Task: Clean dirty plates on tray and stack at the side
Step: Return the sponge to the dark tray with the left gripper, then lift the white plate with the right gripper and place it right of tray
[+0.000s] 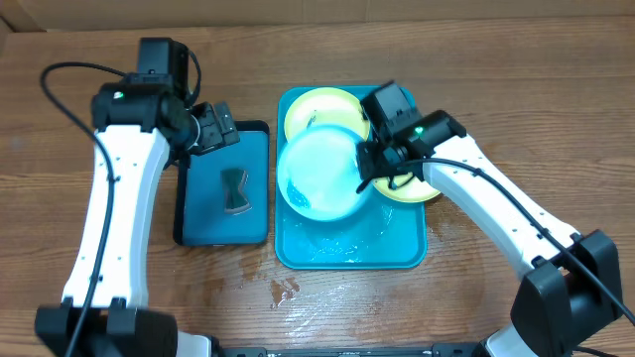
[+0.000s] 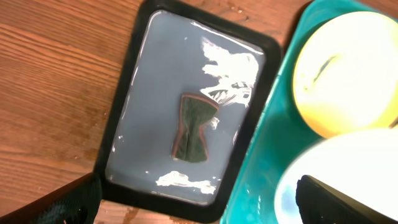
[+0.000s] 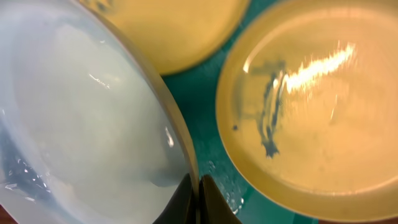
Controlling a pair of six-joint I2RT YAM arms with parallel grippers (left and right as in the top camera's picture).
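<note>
1. Found left end effector (image 1: 213,127) released: fingers (image 2: 348,198) spread to the two lower corners of the left wrist view, nothing between them.
2. Located it above the far end of the dark-rimmed blue tray (image 1: 213,213), with no contact visible.
3. Noted a dark sponge (image 2: 194,127), pinched at its middle, lying alone in shallow water at the centre of that tray.
4. Found right end effector (image 3: 194,198) clenched on the rim of the light blue plate (image 1: 319,174), fingertips pressed together over the plate's right edge.
5. Located the light blue plate over the middle of the teal tray (image 1: 347,248), tilted in the right wrist view and covering part of the far yellow-green plate (image 1: 325,111) in the overhead view. Unable to tell whether it touches the tray floor.
6. Recorded bluish smears on the lower left of the light blue plate's pale face.
7. Located the far yellow-green plate in the far left corner of the teal tray, with a dark streak on its face.
8. Located the second yellow-green plate (image 1: 417,194) at the right side of the teal tray, largely hidden beneath the right arm.
9. Noted, in the right wrist view, a dark bluish smear on a yellow-green plate just beside the grip. Unable to tell which of the two.
10. Noted the dark-rimmed blue tray just beside the teal tray on the desk (image 1: 476,59).
11. Recorded a water film on the near part of the teal tray and a wet patch (image 1: 283,288) on the desk just in front of it.
</note>
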